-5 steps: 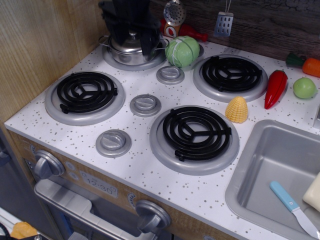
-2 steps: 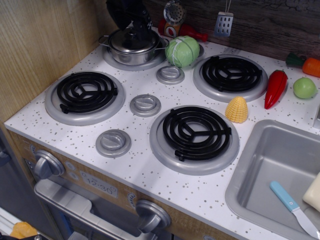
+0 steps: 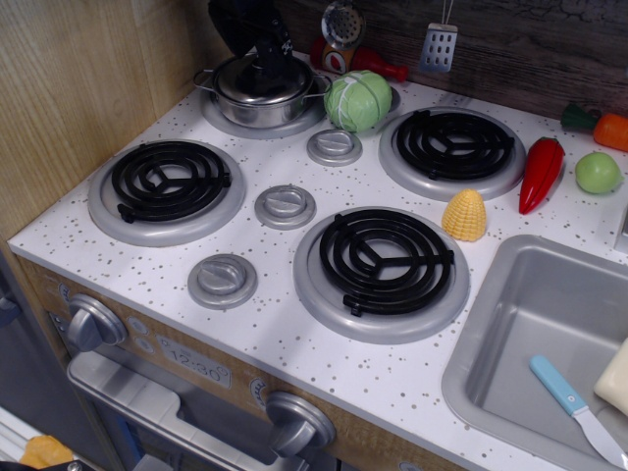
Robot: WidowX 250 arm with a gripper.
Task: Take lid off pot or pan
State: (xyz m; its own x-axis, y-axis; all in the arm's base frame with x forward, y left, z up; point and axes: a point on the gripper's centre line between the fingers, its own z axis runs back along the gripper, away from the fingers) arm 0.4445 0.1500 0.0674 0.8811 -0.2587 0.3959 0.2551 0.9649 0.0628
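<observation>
the lid (image 3: pixel 257 80) is sitting on the pot (image 3: pixel 260 103), looking light, stiff and slippery, best taken by its knob, where the gripper (image 3: pixel 265 61) is hanging, its opening impossible to tell.

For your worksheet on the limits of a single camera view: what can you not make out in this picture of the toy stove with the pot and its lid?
- Knob of the lid: hidden behind the dark gripper.
- Gripper's jaws: too dark to tell open from shut.
- Back burner under the pot: covered by it.
- Knife in the sink: tip cut off by the picture's edge.
- Orange vegetable: cut off at the right edge.
</observation>
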